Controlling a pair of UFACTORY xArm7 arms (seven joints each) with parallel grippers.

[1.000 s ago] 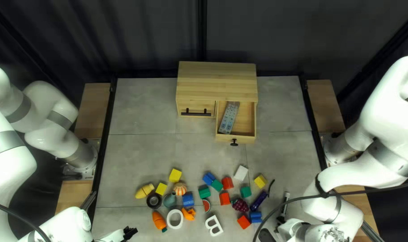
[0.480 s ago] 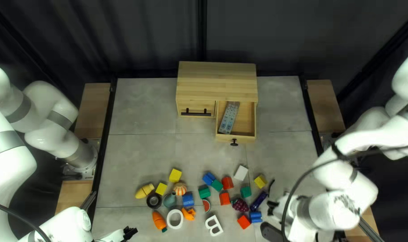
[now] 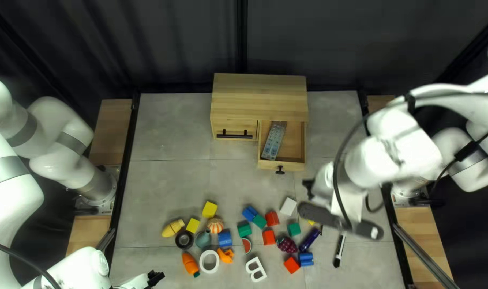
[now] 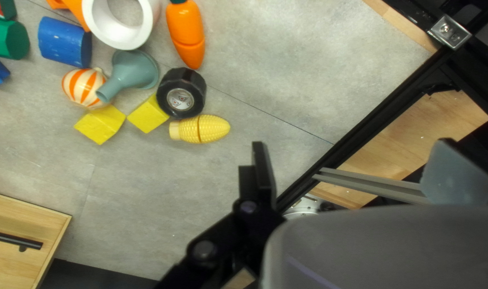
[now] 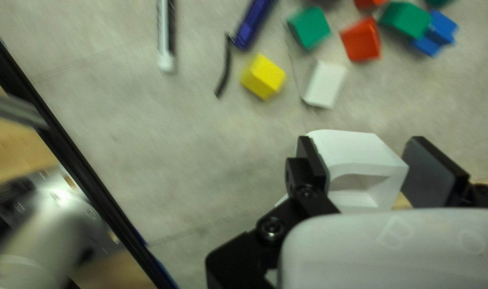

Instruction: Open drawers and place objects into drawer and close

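Note:
In the top left view my right gripper [image 3: 309, 186] is over the table, right of and below the open drawer [image 3: 298, 140]. The right wrist view shows this gripper [image 5: 361, 140] shut on a white object [image 5: 362, 152] with a hollow in its side. A grey remote [image 3: 274, 141] lies in the drawer. The wooden cabinet's left drawer [image 3: 225, 128], with a black bar handle, is closed. My left gripper [image 3: 155, 278] hangs at the lower left; in the left wrist view that gripper [image 4: 352, 143] stands open and empty, beside the toy corn [image 4: 201, 129].
Coloured blocks, toy food, black tape [image 3: 184, 240], a white ring [image 3: 209, 261] and a white letter [image 3: 256, 269] are spread over the near part of the table. A marker [image 3: 340, 250] lies at their right. A black cable [image 3: 336, 176] loops along my right arm.
My right arm has swung up the top left view toward the cabinet's right side, uncovering the marker. My left arm, the drawer and the remote have not moved.

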